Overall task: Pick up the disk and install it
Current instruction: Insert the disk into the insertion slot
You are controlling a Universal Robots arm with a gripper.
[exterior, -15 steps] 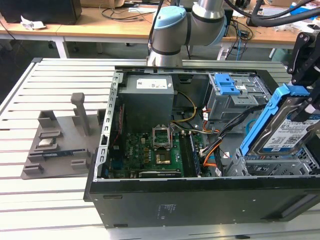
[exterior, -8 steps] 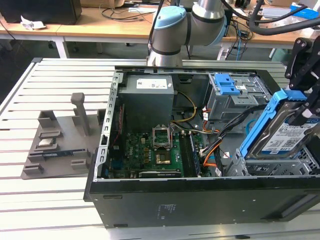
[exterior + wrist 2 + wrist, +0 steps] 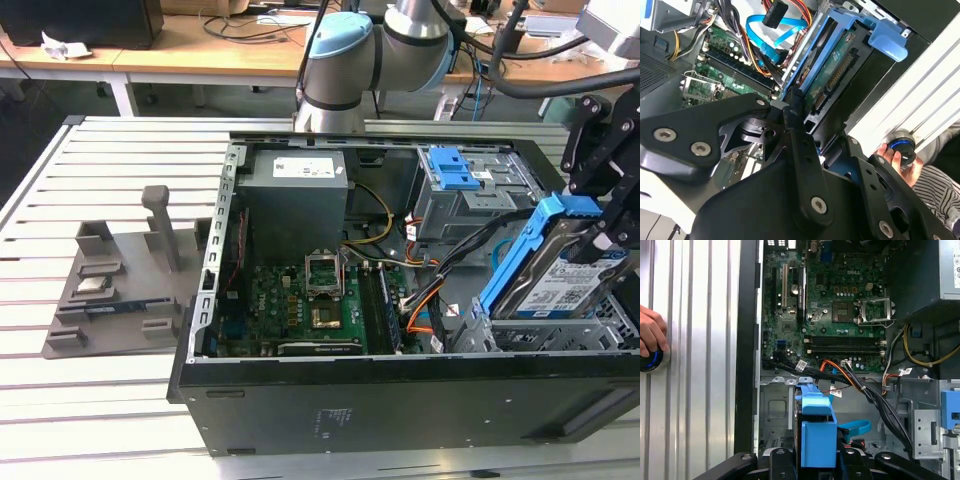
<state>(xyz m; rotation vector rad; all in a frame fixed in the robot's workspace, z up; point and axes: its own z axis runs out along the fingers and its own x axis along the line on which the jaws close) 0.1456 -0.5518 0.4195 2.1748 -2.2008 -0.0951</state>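
Disk (image 3: 560, 285), silver with a blue plastic frame, stands tilted in the open computer case (image 3: 300, 400), clenched by the black gripper (image 3: 817, 460), while the first wrist view adds a hand (image 3: 651, 332) on a blue-ringed knob (image 3: 649, 360).

Slatted metal table (image 3: 110, 150), wooden desks (image 3: 200, 55) behind.

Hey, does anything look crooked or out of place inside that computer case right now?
Yes: the disk sits tilted, one end raised above its bay at the exterior view's right, not seated flat. The gripper is on it.
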